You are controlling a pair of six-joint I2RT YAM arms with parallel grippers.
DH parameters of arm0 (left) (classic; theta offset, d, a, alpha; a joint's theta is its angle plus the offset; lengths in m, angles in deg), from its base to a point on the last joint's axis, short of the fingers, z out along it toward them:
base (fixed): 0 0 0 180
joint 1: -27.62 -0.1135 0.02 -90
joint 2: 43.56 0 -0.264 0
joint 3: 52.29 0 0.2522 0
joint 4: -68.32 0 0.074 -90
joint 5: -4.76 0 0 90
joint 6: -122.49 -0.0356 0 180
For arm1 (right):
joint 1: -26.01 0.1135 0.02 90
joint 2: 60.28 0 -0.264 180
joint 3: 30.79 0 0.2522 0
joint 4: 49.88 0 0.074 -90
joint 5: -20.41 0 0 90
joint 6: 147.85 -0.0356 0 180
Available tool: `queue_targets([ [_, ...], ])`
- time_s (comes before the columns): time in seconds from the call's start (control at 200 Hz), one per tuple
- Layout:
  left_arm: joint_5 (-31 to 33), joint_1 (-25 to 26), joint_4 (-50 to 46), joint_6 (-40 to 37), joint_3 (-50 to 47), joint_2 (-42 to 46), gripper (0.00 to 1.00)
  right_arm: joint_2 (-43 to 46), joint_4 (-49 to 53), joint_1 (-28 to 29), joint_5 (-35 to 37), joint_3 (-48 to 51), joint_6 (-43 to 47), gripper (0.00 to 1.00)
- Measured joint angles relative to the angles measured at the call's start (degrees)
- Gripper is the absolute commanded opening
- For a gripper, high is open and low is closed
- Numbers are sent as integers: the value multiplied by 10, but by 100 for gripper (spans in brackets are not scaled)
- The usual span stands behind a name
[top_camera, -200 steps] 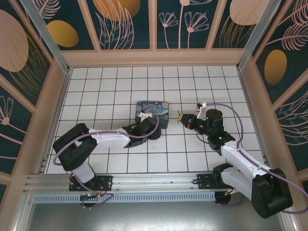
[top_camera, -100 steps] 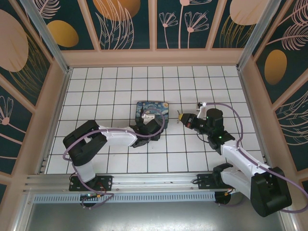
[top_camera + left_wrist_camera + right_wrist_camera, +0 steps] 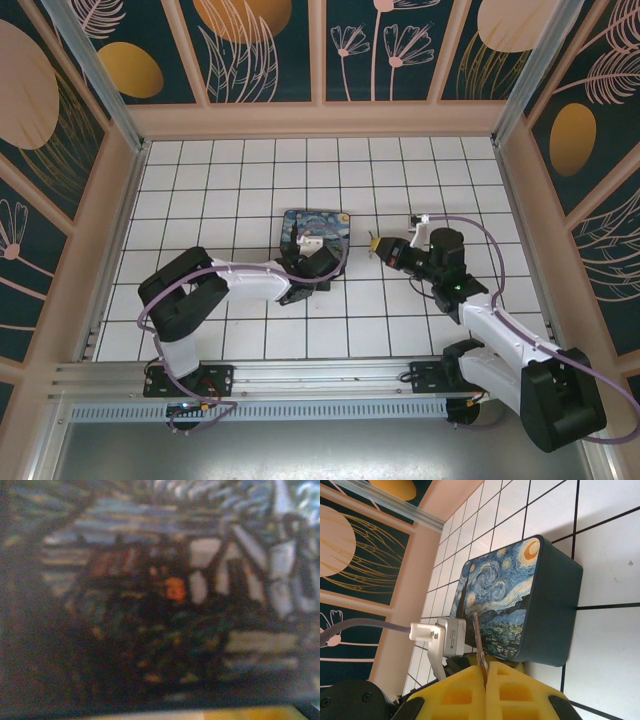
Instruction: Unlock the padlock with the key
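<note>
Right wrist view: the right gripper (image 3: 485,672) has its yellow foam pads (image 3: 455,696) pressed fully together, clamping the key (image 3: 478,640) between them. The key blade projects from the pad tips toward the swirl-painted box (image 3: 510,595), which stands on the white tiled floor (image 3: 610,555). Top external view: the right gripper sits near the box's right side, apart from it. The left gripper (image 3: 318,264) is at the box's near edge; how far its jaws are parted cannot be told
</note>
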Motion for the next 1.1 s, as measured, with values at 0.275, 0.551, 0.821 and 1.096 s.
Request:
queue_targets([
  [0.275, 5, 0, -6, 1, 6, -3, 26, 11, -2, 0, -2, 10, -4, 0],
  [0.551, 2, 0, -59, -1, 15, 13, 25, 14, 2, 0, -2, 10, 1, 0],
  [0.821, -21, 0, -194, -9, 79, 86, 25, 14, 36, -7, -2, -9, 14, 0],
  [1.096, -78, 0, -340, -20, 227, 93, 25, 28, 98, -12, -7, -68, 43, 0],
])
